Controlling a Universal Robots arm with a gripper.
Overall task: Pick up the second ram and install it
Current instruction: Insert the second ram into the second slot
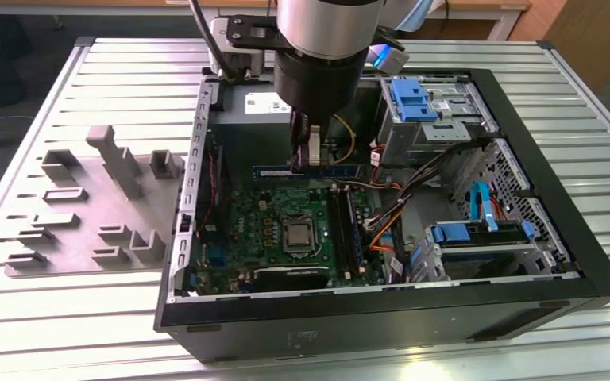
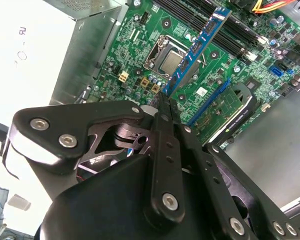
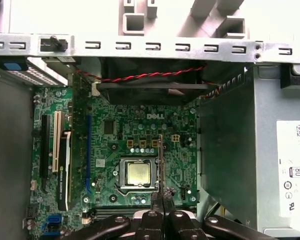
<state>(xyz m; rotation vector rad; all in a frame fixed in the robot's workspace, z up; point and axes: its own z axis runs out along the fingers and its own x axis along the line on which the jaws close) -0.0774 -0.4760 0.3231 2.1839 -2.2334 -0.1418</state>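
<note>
- The slatted metal surface carried an open computer case, lying on its side so that the boards inside faced up to the arm.
- The arm hung straight down into the case's far half. Its bulk hid the far wall and part of the power supply in the exterior view.
- The grey fixture stood just beside the case, on the exterior view's left. Its slots looked bare, though the small ones were hard to make out.
- The motherboard lay flat on the case floor. A stick already sat in one of its long black slots.
- The end effector was pinching the second ram by the middle of its top edge, probably to leave the contact edge free.
- The ram was held clear above the board, near its far edge. The first wrist view showed it edge-on, a thin line.
- The processor lay below, partly crossed by the stick.
</note>
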